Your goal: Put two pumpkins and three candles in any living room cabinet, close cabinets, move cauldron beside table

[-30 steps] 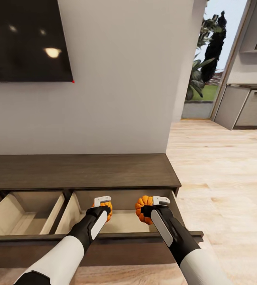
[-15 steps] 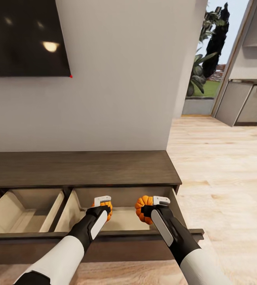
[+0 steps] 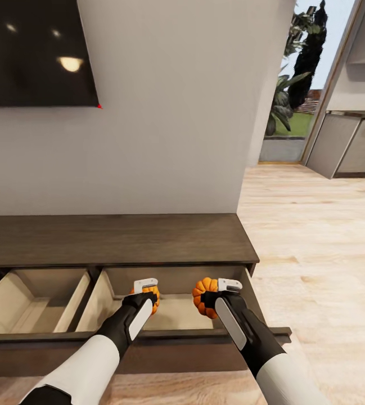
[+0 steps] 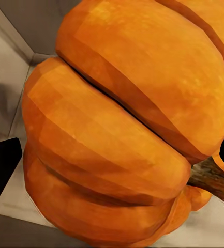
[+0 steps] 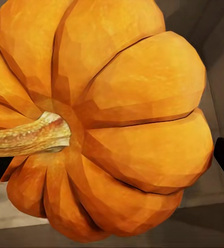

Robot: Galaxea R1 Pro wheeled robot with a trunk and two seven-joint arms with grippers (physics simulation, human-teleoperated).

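The low dark-brown cabinet (image 3: 115, 239) stands against the wall with its wide drawer (image 3: 148, 334) pulled out. My left gripper (image 3: 147, 293) is shut on one orange pumpkin (image 3: 153, 298) over the drawer's right compartment. My right gripper (image 3: 216, 297) is shut on the other pumpkin (image 3: 203, 294), held over the same compartment near its right side. Up close, the left wrist view has its pumpkin (image 4: 122, 124) between dark fingertips (image 4: 0, 165), and the right wrist view has the second pumpkin (image 5: 106, 119) with its stem sideways. Candles, cauldron and table are out of view.
The drawer's left compartment (image 3: 33, 306) is bare inside. A dark TV screen (image 3: 33, 53) hangs on the wall above. To the right, light wood floor (image 3: 317, 253) runs to a doorway with plants (image 3: 292, 84) and grey kitchen units (image 3: 356, 146).
The view has shifted slightly, so the camera moved a little. Both grippers hold their pumpkins in the same place over the drawer.
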